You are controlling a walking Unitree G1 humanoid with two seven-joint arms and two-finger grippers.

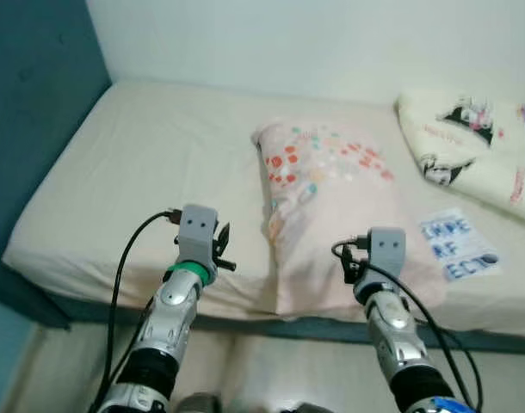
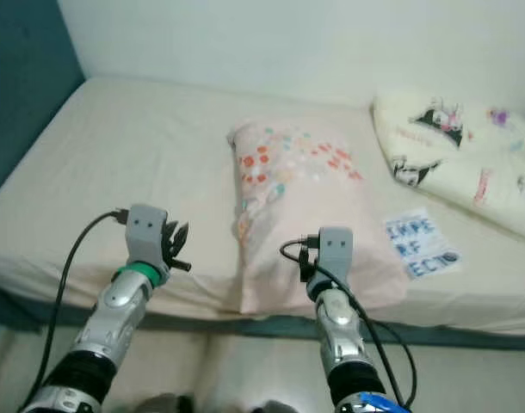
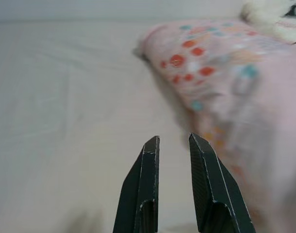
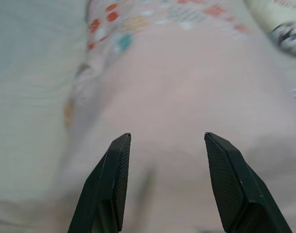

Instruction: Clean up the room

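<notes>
Against a white wall, one bed (image 1: pixel 142 163) with a cream sheet is being shown, its surface not yet tidied. Judged from the layout, the task is being begun rather than finished: nothing is being held. One folded blanket (image 1: pixel 478 151) is lying at the bed's right, one pink pillow (image 1: pixel 331 215) is lying askew mid-bed with its near end at the edge, and one printed sheet (image 1: pixel 456 243) is lying between them. Two grippers are being held over the near edge: the left gripper (image 3: pixel 172 145) nearly closed and empty beside the pillow, the right gripper (image 4: pixel 167 145) spread wide above it.
</notes>
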